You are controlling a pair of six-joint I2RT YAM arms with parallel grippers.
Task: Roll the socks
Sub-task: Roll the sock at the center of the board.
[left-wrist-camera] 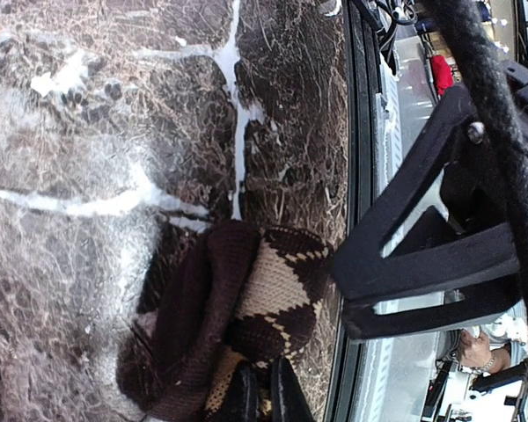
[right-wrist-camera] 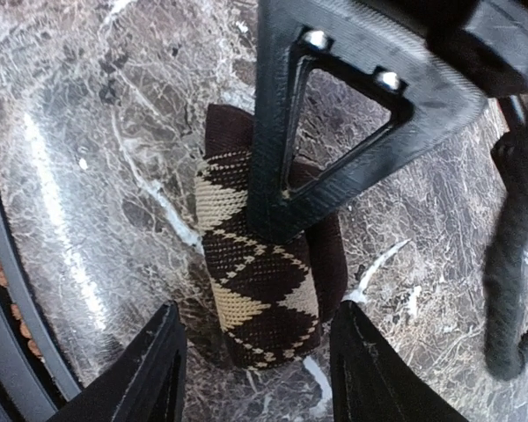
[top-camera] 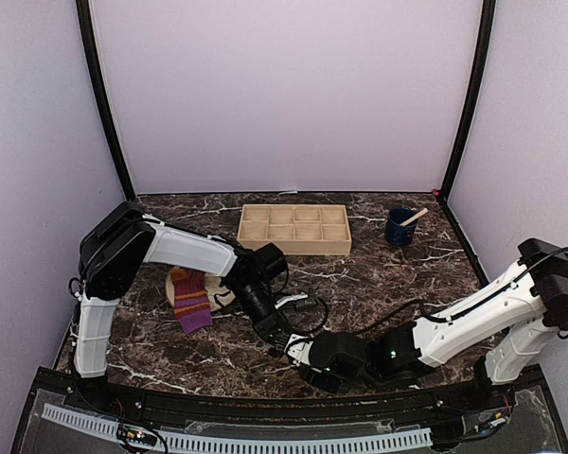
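The black and tan argyle sock (right-wrist-camera: 262,290) lies rolled up on the marble table near its front edge. My left gripper (left-wrist-camera: 260,397) is shut on one end of the roll; in the right wrist view its black finger (right-wrist-camera: 277,176) comes down onto the sock from above. My right gripper (right-wrist-camera: 257,309) is open, its fingers standing on either side of the roll's near end without touching it. In the top view the two grippers meet at the front centre, left gripper (top-camera: 286,342) and right gripper (top-camera: 310,359), hiding this sock. The magenta-purple sock with orange stripes (top-camera: 191,305) lies half on a beige plate (top-camera: 173,281).
A wooden tray with several compartments (top-camera: 294,228) stands at the back centre. A dark blue cup with a stick in it (top-camera: 399,227) is at the back right. The table's front rail (left-wrist-camera: 361,176) runs close beside the argyle sock.
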